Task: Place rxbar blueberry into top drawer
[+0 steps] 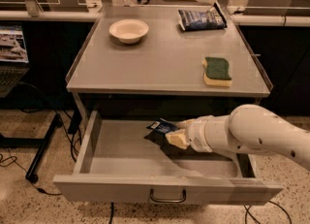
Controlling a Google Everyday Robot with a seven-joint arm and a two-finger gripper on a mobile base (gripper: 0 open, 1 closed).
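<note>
The top drawer [116,167] stands pulled open under the grey table, its curved metal handle [167,197] on the front. My gripper [172,133] reaches in from the right on a white arm and is shut on the rxbar blueberry [161,125], a small dark blue wrapper with a white patch. The bar is held a little above the drawer floor, over the drawer's middle, tilted. Its shadow lies on the floor beneath it.
On the table top [160,63] are a white bowl [129,30] at the back left, a crinkled blue bag [200,18] at the back right and a green and yellow sponge [217,71] at the right. Cables and a black stand foot [43,145] lie on the floor to the left.
</note>
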